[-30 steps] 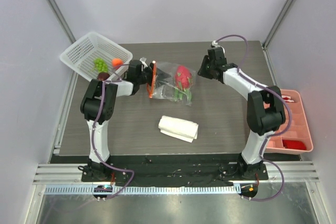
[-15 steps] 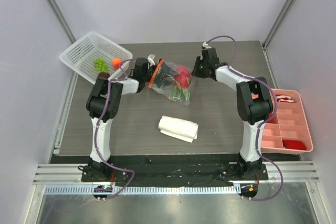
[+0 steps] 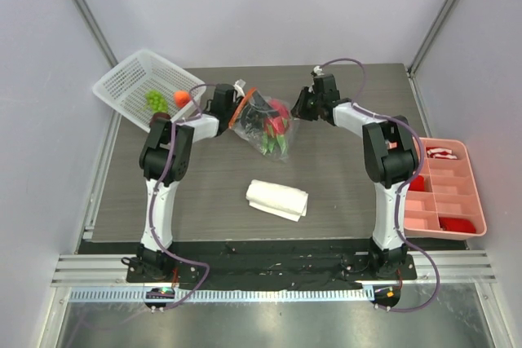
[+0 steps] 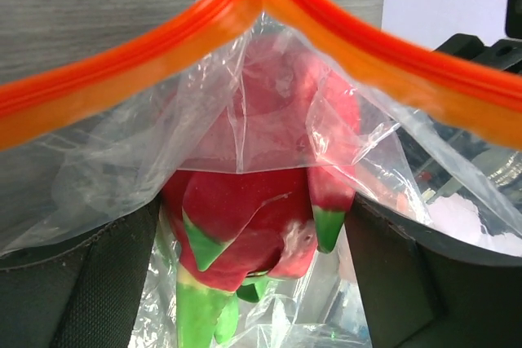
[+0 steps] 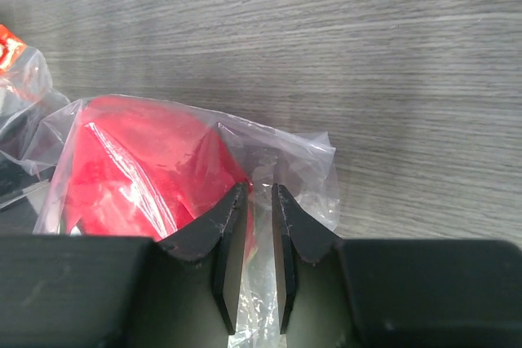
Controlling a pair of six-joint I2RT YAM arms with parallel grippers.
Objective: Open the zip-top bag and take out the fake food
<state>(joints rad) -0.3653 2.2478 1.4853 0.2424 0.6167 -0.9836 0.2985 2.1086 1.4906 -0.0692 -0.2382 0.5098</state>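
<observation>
Left claw [image 4: 254, 238]: fingers [image 4: 77, 283] spread wide at the mouth of the zip-top bag, 1 on each side of the dragon fruit. I cannot tell whether my pads touch it.
Right claw [image 5: 258, 201]: fingers nearly together, pinched on a thin fold of the bag's clear plastic at the end away from the zipper.
Zip-top bag [image 3: 265, 126]: 1, clear and crinkled, over the far middle of the table, stretched between my 2 claws with its zipper end at my left claw.
Zipper strip [image 4: 163, 46]: orange-red, its 2 halves parted into an upside-down V in front of my left wrist camera.
Dragon fruit [image 4: 245, 201]: 1, red-pink with green-tipped scales, inside the bag behind the clear film.
Green leaves [image 3: 278, 143]: inside the bag, at its near end beside the dragon fruit.
Basket [image 3: 122, 79]: 1, white mesh, at the far-left corner of the table, tilted.
Green grapes [image 3: 153, 100]: 1 bunch, in the basket.
Orange [image 3: 181, 97]: 1, small, in the basket, on the side nearest my left claw.
White cloth [image 3: 277, 199]: 1, folded, flat on the table, nearer my bases than the bag, well apart from both claws.
Pink tray [image 3: 453, 181]: 1, divided, beside the table's right edge, with red items in some compartments.
Table [image 3: 342, 185]: dark wood grain.
</observation>
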